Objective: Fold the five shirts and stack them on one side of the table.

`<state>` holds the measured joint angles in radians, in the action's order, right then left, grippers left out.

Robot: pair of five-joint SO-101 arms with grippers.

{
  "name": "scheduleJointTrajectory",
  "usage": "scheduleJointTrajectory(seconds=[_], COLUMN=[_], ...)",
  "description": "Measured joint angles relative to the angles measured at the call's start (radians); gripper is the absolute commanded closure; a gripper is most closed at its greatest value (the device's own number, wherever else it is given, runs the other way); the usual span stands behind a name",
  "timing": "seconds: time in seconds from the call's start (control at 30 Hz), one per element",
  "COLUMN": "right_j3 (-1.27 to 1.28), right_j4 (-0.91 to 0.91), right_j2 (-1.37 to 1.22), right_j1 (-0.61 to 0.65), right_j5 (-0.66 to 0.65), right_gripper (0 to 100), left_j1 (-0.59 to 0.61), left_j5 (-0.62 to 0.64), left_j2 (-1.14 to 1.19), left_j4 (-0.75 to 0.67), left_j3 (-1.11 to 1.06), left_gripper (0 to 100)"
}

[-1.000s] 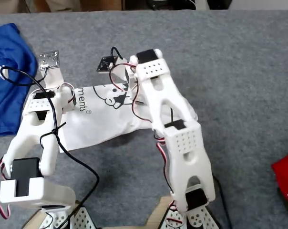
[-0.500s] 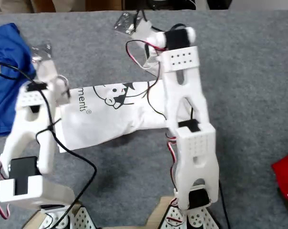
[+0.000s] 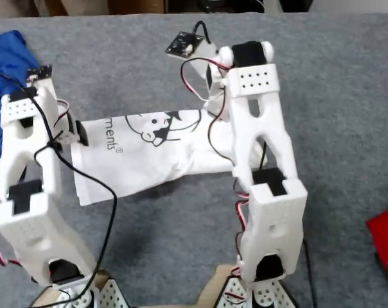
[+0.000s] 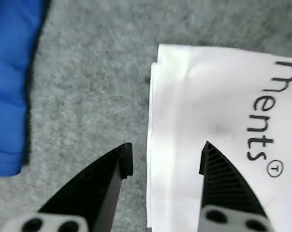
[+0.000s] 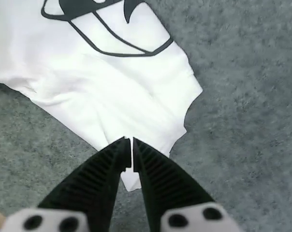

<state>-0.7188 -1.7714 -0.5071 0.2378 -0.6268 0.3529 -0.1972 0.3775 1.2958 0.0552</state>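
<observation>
White shirt (image 3: 149, 151) lies folded in the middle of the grey felt table (image 3: 335, 96).
It bears black lettering and a cartoon drawing. The left gripper (image 4: 165, 157) gapes wide astride its edge, and the right gripper (image 5: 131, 147) is pinched together over its corner.

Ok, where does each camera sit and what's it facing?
High view: fixed overhead, facing down on table, both arms, white shirt.
Left wrist view: on left arm, facing down past left end effector, open, at shirt edge, blue shirt.
Right wrist view: on right arm, past right end effector, shut, at shirt corner.
All three share the white shirt.
</observation>
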Motion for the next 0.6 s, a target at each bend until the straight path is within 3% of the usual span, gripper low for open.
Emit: scheduleJointTrajectory(seconds=[0.3,0.53,0.6], right_j3=[0.011,0.011,0.011], right_j4=[0.000,0.000,0.000], right_j2=[0.000,0.000,0.000], right_j1=[0.000,-0.008,-0.008], right_j5=[0.037,0.037,0.037], right_gripper=[97.7,97.7,97.7], left_j1=[0.002,-0.008,-0.014], left_j5=[0.000,-0.002,-0.002], left_j2=[0.285,0.476,0.526], left_j4=[0.152,0.319,0.365], left_j3=[0.281,0.532,0.609], left_gripper=[78,99,97])
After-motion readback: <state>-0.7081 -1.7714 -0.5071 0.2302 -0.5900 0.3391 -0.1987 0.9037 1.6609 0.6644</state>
